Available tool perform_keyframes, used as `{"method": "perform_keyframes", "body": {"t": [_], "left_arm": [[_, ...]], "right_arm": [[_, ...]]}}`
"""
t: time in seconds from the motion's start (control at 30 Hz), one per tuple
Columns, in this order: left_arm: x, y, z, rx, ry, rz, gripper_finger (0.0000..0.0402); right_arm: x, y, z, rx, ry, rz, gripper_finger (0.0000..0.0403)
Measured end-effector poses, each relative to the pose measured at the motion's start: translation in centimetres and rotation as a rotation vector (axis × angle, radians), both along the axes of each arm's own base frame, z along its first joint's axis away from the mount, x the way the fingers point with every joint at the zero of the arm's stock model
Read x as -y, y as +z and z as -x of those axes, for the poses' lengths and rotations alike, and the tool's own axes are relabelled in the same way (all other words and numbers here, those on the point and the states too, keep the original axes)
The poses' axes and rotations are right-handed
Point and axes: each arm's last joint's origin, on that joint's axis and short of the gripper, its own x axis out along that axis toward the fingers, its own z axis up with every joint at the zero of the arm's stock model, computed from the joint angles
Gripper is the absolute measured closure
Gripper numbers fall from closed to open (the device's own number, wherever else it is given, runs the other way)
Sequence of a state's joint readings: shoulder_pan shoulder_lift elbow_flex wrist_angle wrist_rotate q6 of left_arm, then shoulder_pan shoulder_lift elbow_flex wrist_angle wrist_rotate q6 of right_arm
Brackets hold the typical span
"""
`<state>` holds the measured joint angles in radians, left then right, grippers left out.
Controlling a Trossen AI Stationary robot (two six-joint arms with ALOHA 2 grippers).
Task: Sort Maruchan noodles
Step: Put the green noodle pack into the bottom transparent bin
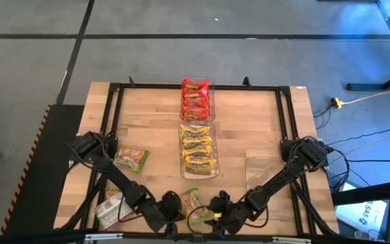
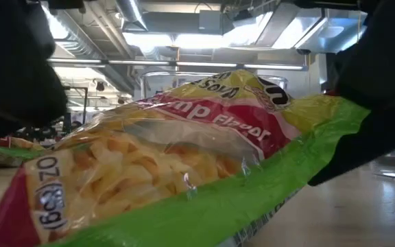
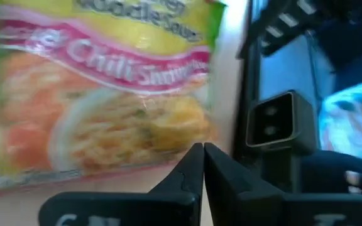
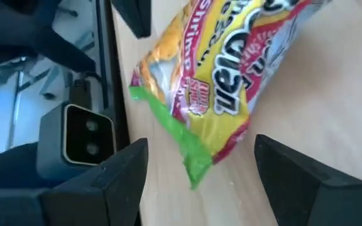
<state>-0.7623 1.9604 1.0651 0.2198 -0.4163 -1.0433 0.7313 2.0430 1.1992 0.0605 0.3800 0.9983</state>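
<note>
A green, pink and yellow noodle packet [image 1: 191,200] lies near the table's front edge, between my two grippers. It fills the low view [image 2: 184,171], its right end higher than its left. My left gripper [image 3: 203,164] is shut and stands at the packet's left side [image 1: 171,215], tips at the packet's near edge. My right gripper [image 4: 200,188] is open at the packet's right [image 1: 217,209], with the packet's green end [image 4: 190,157] between its fingers and apart from both. Red packets [image 1: 196,98] and yellow packets [image 1: 198,150] fill two clear bins. My left gripper's shut fingertips [image 3: 198,157] come in low and slanting from the table's left to the packet's edge [image 3: 168,147]. Whether they touch it, I cannot tell.
Two more green and pink packets lie at the left, one mid-table [image 1: 131,159] and one near the front edge [image 1: 110,207]. A clear bin [image 1: 263,175] stands at the right. A grey camera box [image 4: 80,141] sits on each of my arms.
</note>
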Motion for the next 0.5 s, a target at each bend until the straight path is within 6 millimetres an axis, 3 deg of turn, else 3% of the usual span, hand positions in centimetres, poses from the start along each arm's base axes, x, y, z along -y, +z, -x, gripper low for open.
{"method": "perform_keyframes", "body": {"t": [0.13,0.27,0.5], "left_arm": [[-0.1,-0.1,-0.2,-0.045,-0.068,0.044,0.0396],[0.3,0.0,0.1,-0.053,-0.092,0.061,0.0396],[1.0,0.1,1.1,-0.019,-0.038,0.011,0.0396]], "right_arm": [[0.6,0.6,0.1,-0.084,0.051,-0.05,0.0139],[1.6,2.7,0.7,-0.134,0.056,-0.047,0.0139],[3.9,4.6,-0.4,-0.089,-0.023,-0.043,0.0139]]}}
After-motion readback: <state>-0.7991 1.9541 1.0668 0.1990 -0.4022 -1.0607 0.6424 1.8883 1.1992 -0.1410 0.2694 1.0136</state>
